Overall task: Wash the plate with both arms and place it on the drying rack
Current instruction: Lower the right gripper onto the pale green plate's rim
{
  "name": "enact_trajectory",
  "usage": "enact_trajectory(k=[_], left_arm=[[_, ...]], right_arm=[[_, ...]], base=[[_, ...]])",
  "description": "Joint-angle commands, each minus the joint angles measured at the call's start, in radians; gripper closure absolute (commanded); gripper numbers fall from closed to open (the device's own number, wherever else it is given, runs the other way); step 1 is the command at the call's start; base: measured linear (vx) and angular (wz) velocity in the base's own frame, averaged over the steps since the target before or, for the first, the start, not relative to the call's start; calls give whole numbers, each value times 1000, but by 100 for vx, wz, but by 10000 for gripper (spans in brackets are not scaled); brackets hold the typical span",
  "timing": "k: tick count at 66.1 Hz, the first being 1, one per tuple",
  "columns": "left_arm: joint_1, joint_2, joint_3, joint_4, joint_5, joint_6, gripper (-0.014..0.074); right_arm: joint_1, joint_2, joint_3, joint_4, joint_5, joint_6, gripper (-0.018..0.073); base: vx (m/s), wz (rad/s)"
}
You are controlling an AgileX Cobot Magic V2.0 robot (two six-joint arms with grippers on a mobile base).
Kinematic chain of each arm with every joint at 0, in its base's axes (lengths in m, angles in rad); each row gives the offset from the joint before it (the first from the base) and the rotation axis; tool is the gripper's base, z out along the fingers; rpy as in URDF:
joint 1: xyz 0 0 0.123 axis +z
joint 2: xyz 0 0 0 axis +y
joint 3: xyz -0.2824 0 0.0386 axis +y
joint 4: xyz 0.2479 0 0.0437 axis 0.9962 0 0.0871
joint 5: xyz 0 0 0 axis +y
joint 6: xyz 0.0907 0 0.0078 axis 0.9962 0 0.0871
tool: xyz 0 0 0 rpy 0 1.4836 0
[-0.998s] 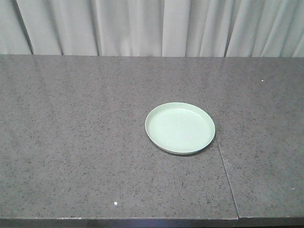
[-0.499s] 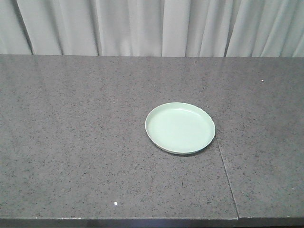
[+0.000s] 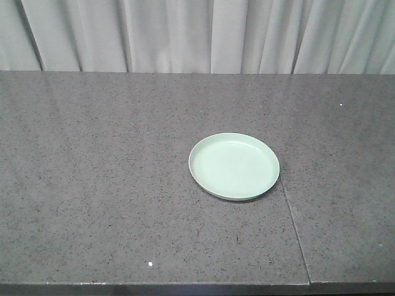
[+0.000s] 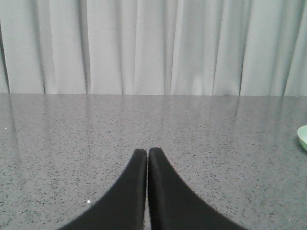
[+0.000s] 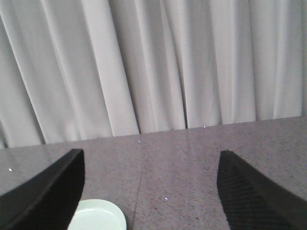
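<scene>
Front-facing view, our round mint-green plate (image 3: 234, 166) at four o'clock on speckled grey counter (image 3: 92, 185), left gripper (image 4: 147, 150) pinched together, right gripper (image 5: 149, 152) apart.

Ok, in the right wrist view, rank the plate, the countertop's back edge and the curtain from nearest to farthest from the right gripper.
Seen from the open right gripper:
1. plate, at the bottom left of the view, on the counter beside one finger.
2. countertop's back edge, running across the middle.
3. curtain, hanging just behind that edge and filling the top.
</scene>
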Motion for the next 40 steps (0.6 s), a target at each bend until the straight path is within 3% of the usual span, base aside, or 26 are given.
enact_trajectory(k=[1, 16, 23, 30, 40], left_arm=[[2, -16, 16, -1, -73, -8, 602], [2, -16, 16, -1, -73, -8, 602], [2, -16, 16, -1, -73, -8, 602], [2, -16, 16, -1, -73, -8, 602], [2, -16, 16, -1, -73, -8, 602]], right_arm=[[-7, 146, -167, 91, 46, -167, 41], [-7, 495, -460, 521, 326, -609, 47], [-7, 645, -560, 679, 459, -721, 47], [-7, 771, -639, 722, 515, -744, 47], [13, 938, -718, 673, 577, -719, 47]], base=[[0, 0], [0, 0], [0, 0], [0, 0], [0, 0]])
